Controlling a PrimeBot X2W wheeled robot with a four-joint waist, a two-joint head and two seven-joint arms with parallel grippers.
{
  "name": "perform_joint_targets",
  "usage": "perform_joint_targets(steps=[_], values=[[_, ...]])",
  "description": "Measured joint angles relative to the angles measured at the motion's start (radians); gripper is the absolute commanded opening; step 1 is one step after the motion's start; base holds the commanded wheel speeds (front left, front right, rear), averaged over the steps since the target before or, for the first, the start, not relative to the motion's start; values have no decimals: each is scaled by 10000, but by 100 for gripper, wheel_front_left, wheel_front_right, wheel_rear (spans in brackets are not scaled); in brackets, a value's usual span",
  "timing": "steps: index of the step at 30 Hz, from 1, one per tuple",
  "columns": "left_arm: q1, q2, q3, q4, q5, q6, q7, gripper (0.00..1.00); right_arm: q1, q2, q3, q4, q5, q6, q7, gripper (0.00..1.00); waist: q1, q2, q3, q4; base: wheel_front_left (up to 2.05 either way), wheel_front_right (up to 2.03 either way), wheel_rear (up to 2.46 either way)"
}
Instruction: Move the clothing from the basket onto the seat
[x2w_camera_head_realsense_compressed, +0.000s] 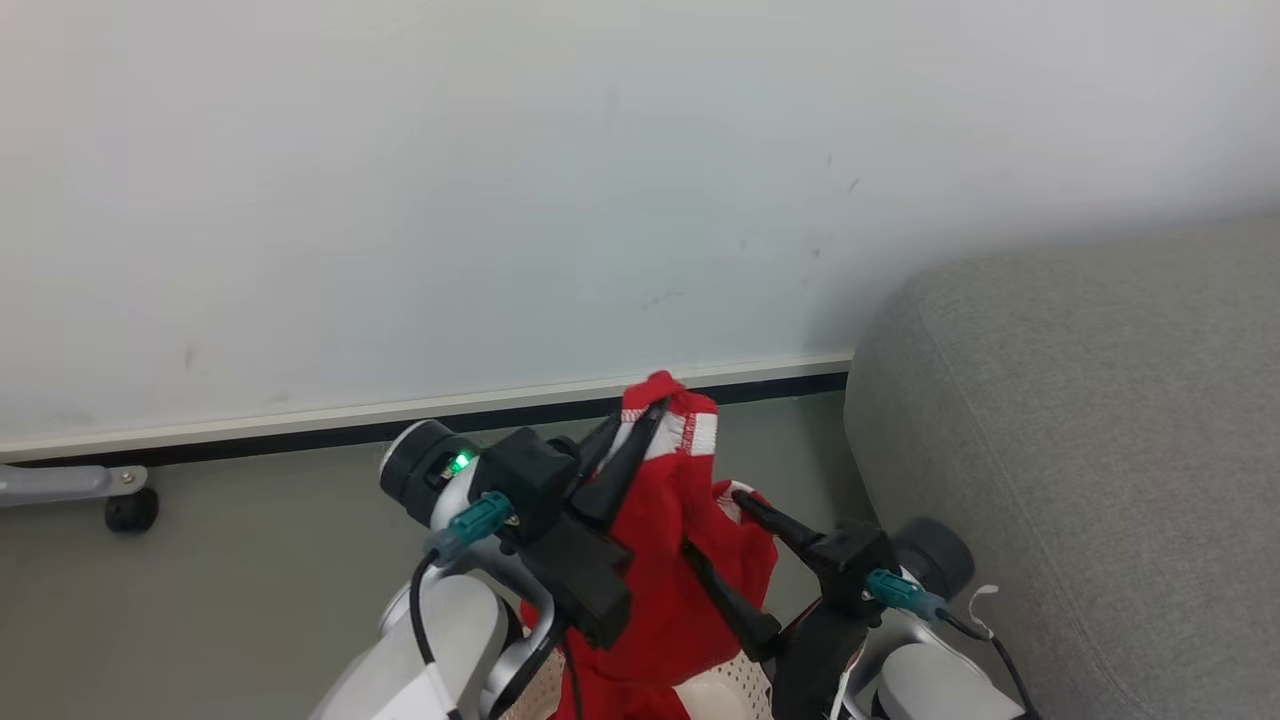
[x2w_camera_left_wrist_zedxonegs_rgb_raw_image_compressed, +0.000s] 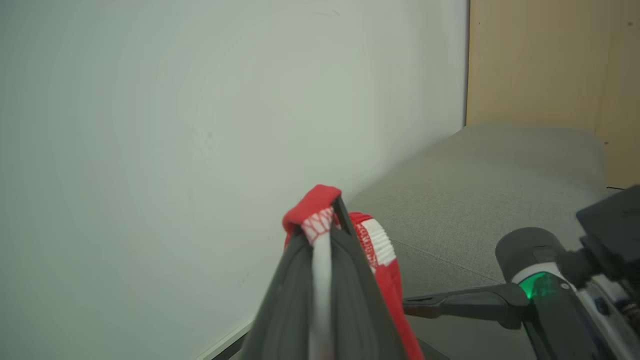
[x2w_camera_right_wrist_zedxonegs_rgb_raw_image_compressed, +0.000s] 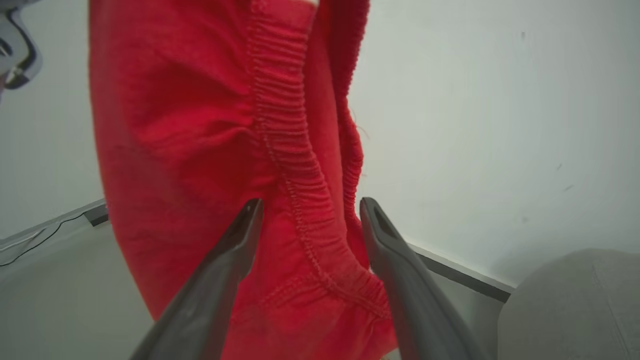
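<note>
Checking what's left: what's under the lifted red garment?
A patch of perforated cream basket shows beneath the red garment hanging from the shut left gripper. The garment covers the rest, so whatever is inside is hidden.

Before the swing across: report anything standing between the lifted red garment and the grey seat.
Only the robot's own right gripper, jaws open, close by the red garment on its seat side. The left gripper holds the garment pinched at its top; beyond that, nothing visible blocks the way.
</note>
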Motion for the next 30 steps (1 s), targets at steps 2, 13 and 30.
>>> perform_joint_targets(steps=[2, 13, 30], values=[[2, -6, -102, -107, -21, 0, 88, 0, -269, -219, 591, 134, 157, 0, -2, 100, 0, 0, -7, 72, 0, 0, 0], [3, 107, -148, -587, -190, 0, 466, 0, -1442, -660, 3313, 738, 1296, 0, -81, 100, 0, 0, 20, 303, 0, 0, 0], [279, 389, 19, -938, -385, 94, 798, 0, -2357, -614, 4583, 1168, 2857, 2, -270, 0, 0, 0, 155, 123, 0, 0, 0]])
